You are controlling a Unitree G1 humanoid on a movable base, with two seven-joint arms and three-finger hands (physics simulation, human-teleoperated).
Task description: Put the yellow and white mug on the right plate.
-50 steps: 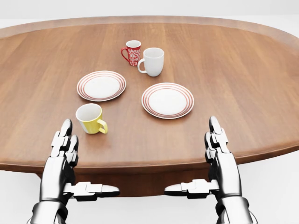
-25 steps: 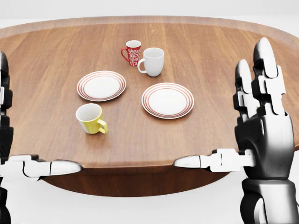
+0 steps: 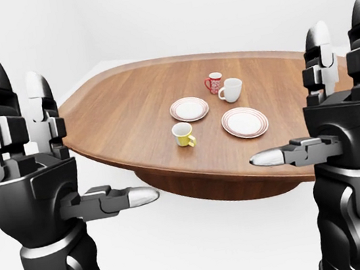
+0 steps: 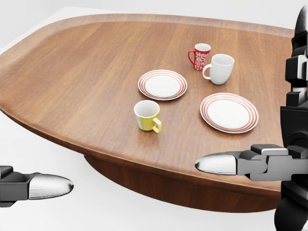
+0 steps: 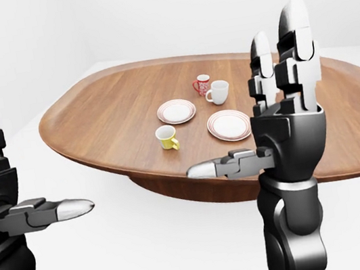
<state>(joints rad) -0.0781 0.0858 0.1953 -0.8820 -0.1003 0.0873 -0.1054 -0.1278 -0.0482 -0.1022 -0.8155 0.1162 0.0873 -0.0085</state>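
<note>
Both hands are raised short of the table and nothing is gripped. Left three-finger metal hand point(image 3: 24, 166) is held upright at the left of the left-eye view, fingers straight, thumb stuck out sideways; splayed and empty. Right three-finger metal hand point(image 5: 287, 121) is held the same way in the right-eye view: fingers up, thumb out toward the left, unclenched, nothing held.

Beyond the hands, the oval brown wooden table point(image 4: 72, 82) is seen with everything on it untouched. The yellow mug with white inside point(image 4: 147, 116) stands upright near the table's near edge, handle turned toward the bottom right in the head view. It is placed between the two plates but lower in that view, clear of both. The right white plate with red rim rings point(image 4: 229, 112) is bare. The left white plate with red rim rings point(image 4: 162, 84) is bare too. A red patterned mug point(image 4: 199, 56) and a plain white mug point(image 4: 220, 69) are standing just beside each other above the right plate.

Progress, as judged: nothing done yet. Reach, grasp, lift, transfer and set-down are all left
</note>
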